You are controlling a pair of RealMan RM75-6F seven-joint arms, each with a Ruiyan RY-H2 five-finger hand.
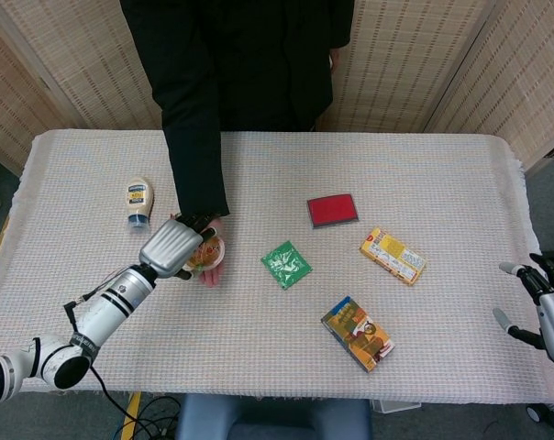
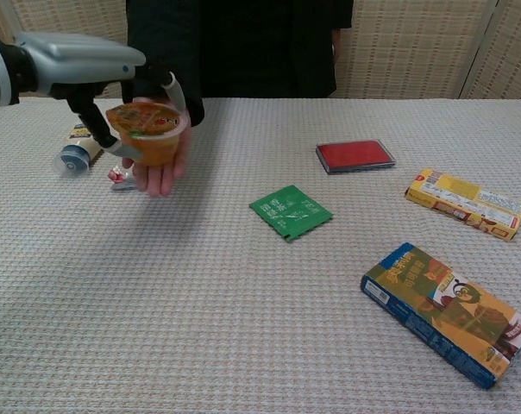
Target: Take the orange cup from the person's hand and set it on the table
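The orange cup (image 1: 206, 254) (image 2: 148, 129) is up off the table over the left half, resting on the person's palm (image 2: 161, 168). My left hand (image 1: 171, 247) (image 2: 79, 56) comes at it from the left. It grips the cup, with fingers (image 2: 95, 121) wrapped around its sides and rim, while the person's hand still supports it from below. My right hand (image 1: 545, 307) sits off the table's right edge with its fingers spread, holding nothing. It does not show in the chest view.
A mayonnaise bottle (image 1: 139, 200) (image 2: 78, 151) lies just left of the cup. A green sachet (image 1: 285, 264), a red pad (image 1: 332, 210), a yellow box (image 1: 393, 255) and a blue-and-yellow box (image 1: 357, 333) lie mid-table and to the right. The person stands at the far edge.
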